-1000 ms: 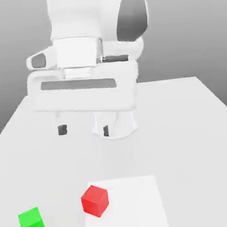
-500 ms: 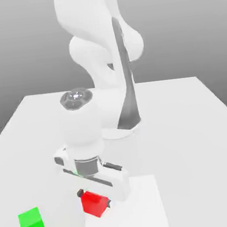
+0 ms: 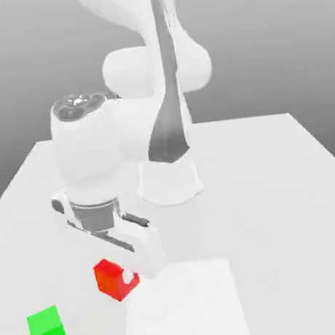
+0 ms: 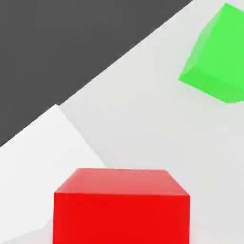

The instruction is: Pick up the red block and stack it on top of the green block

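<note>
One red block (image 3: 105, 280), gripped by our gripper (image 3: 117, 279), has left the white square (image 3: 187, 311) for the exterior view's lower left, nearer the green block (image 3: 48, 332), leaving us, we judge, the carry across and stacking.

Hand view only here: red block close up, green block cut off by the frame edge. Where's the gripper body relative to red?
Observer: Exterior view has the gripper body just above the red block.
Operator: Copy. Is green's whole top bare?
Observer: Yes, the green block shows its full top face with nothing on it.
Operator: And the arm base?
Observer: The arm's base stands farther from the exterior camera than both blocks.
</note>
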Robot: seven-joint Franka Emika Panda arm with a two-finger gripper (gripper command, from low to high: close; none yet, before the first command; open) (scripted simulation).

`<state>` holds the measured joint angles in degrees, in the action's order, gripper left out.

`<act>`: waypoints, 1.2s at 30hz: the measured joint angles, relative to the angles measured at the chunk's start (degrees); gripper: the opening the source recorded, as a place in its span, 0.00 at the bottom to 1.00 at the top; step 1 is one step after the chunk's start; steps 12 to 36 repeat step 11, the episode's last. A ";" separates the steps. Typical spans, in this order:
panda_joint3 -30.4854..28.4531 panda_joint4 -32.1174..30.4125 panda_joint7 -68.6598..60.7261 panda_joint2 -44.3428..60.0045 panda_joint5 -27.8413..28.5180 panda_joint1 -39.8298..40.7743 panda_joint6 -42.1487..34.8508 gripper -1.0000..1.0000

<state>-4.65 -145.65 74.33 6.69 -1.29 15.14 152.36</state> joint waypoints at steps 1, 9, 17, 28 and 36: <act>-1.07 2.03 1.89 0.67 -0.35 0.87 -1.38 0.00; -2.80 8.16 5.16 11.08 -4.15 4.33 2.72 1.00; -2.80 8.16 5.16 11.08 -4.15 4.33 2.72 1.00; -2.80 8.16 5.16 11.08 -4.15 4.33 2.72 1.00; -2.80 8.16 5.16 11.08 -4.15 4.33 2.72 1.00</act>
